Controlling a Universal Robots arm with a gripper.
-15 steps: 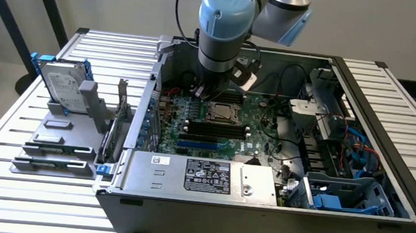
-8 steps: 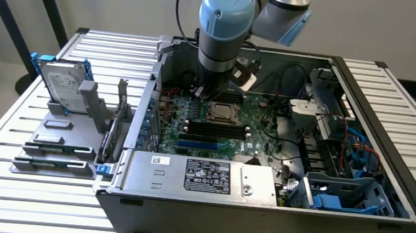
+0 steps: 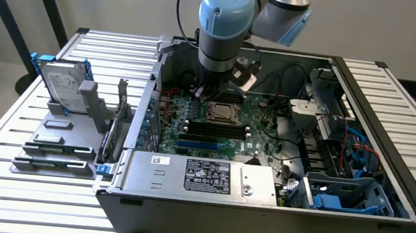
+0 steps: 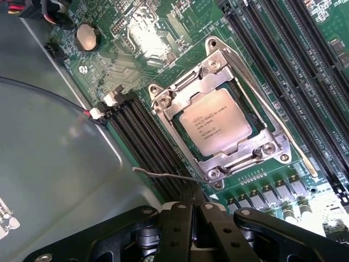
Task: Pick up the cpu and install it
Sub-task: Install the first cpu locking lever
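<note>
As I read the feeds from my desk, I list each item by its place against the socket (image 4: 163, 101) on the motherboard (image 4: 95, 60).

Item one, cpu (image 4: 215, 128): flat, square, dull silver top with printed lettering. It lies seated inside the socket, level, with the socket's metal frame around its edges. In the exterior view I see it as a pale square at the middle of the socket.

Item two, gripper (image 4: 192, 202): black fingers pressed together, nothing between them. It hangs above the board just beside the socket, off the edge where a thin wire lever (image 4: 169, 176) runs. The fingertips sit very near that lever's end; I cannot tell whether they touch it. It is apart from the cpu.

Item three, arm (image 3: 225, 24): grey and blue, coming down almost straight above the socket.

Item four, memory slots (image 4: 144, 139): long black rows flanking the socket on two sides.

Item five, coin cell (image 4: 87, 36): round, silver, flat on the board, well apart from the socket.

Item six, computer case (image 3: 259, 219): open on top, with the socket near the middle of its floor.

Item seven, hard drive (image 3: 62, 87): silver, in a blue frame, standing upright on a grey fixture (image 3: 52, 138) outside the case, well apart from the socket toward the exterior view's left.
</note>
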